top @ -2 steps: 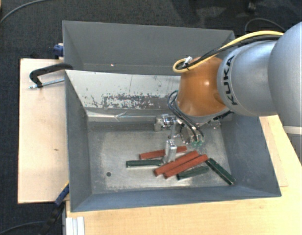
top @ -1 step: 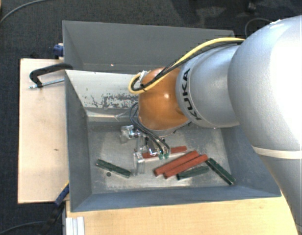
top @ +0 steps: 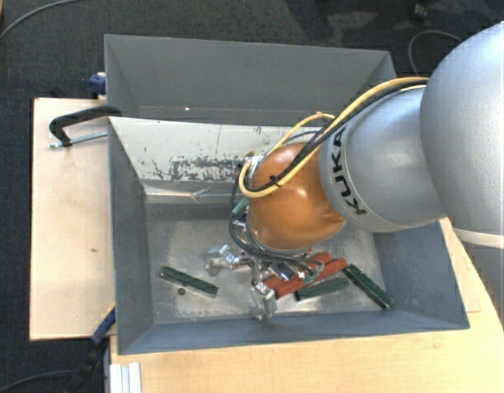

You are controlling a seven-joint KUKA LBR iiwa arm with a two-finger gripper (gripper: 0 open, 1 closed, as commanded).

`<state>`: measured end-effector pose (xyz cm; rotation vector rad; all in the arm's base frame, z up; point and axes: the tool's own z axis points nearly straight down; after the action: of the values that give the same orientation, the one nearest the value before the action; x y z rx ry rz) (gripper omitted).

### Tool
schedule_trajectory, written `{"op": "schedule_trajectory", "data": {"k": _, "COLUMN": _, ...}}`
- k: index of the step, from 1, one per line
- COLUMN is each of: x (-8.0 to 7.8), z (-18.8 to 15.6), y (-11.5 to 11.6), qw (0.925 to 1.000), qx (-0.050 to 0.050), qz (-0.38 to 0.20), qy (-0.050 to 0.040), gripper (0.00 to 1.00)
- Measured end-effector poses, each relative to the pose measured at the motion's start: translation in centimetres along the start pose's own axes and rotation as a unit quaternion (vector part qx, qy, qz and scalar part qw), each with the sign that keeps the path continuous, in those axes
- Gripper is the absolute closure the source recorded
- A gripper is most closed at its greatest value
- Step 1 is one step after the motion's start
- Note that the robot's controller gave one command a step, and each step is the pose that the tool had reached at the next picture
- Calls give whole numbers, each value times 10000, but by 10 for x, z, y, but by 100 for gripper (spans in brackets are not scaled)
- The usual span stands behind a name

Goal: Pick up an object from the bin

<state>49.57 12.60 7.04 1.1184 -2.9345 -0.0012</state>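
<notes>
A: Low in the grey metal bin [top: 129, 244], over the near middle of the floor: silver metal claw [top: 250, 281], tucked under the rounded orange wrist cover [top: 289, 199], with yellow cables [top: 268, 188] looped round that.
B: Released or clenched?
A: Cannot tell from here. Too much hidden beneath the cover.
B: Nearest to it?
A: Flat red strip [top: 305, 273], just to the right, touching or almost. A shade nearer, a dark green flat bar [top: 321, 289], and another dark green bar [top: 368, 288] farther right, lying slantwise.
B: And off to the left?
A: A long dark green stick [top: 189, 282], well apart, alone on the floor, with a small dark round bit [top: 181, 291] just beside it.
B: Surface?
A: Scuffed and dull on the bin floor; dark speckled scratches [top: 195, 168] across the far wall.
B: Around the bin?
A: Dark carpet [top: 236, 6], a thin pale cable [top: 41, 8] trailing over it at far left.
</notes>
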Motion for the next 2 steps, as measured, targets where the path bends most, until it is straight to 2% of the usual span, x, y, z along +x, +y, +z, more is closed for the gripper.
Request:
{"op": "schedule_trajectory", "data": {"k": 1, "x": 27, "z": -12, "y": -53, "qw": 9961, "qx": 22, "qz": -876, "qy": -27, "gripper": 0}}
{"op": "schedule_trajectory", "data": {"k": 2, "x": 27, "z": -11, "y": -51, "qw": 9961, "qx": 10, "qz": -885, "qy": -26, "gripper": 100}}
